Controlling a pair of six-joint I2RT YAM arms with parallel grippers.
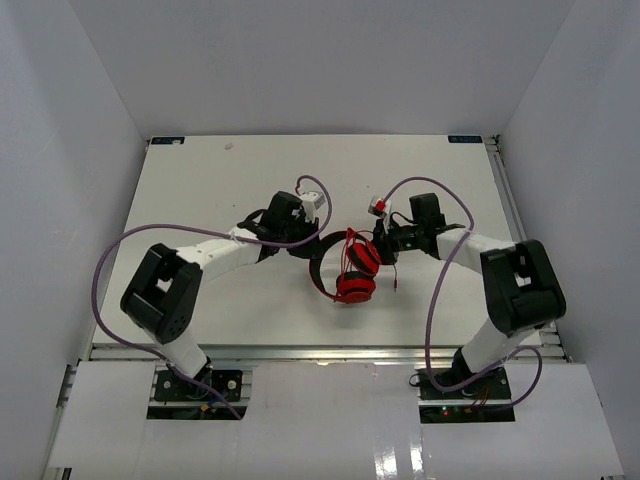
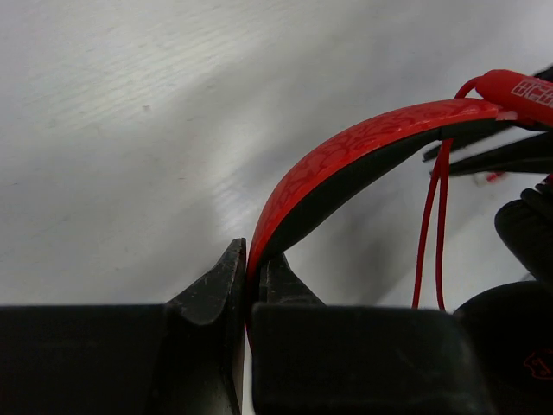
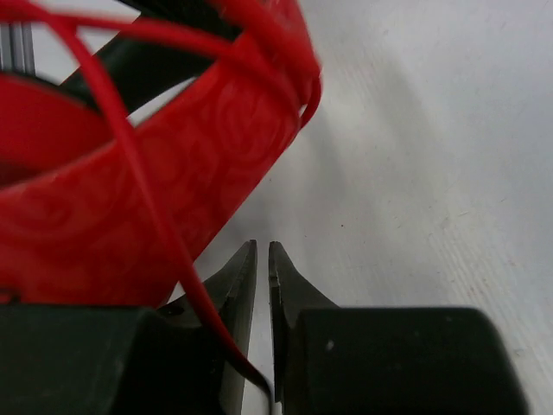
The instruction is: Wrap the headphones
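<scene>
The red headphones (image 1: 355,285) are held up over the middle of the table, one round earcup hanging low. My left gripper (image 1: 312,243) is shut on the headband: in the left wrist view the red and black headband (image 2: 346,160) runs down between the closed fingertips of the left gripper (image 2: 252,251). Two strands of the thin red cable (image 2: 441,225) hang beside it. My right gripper (image 1: 383,243) sits just right of the headphones. Its jaws (image 3: 263,246) stand almost together, with the cable (image 3: 147,190) passing across the headband (image 3: 104,233) and down between them near their base.
Thick purple robot cables (image 1: 110,270) (image 1: 440,290) loop out from both arms. The white table (image 1: 230,170) is boxed in by white walls on three sides. A loose end of the red cable (image 1: 397,275) dangles right of the earcups.
</scene>
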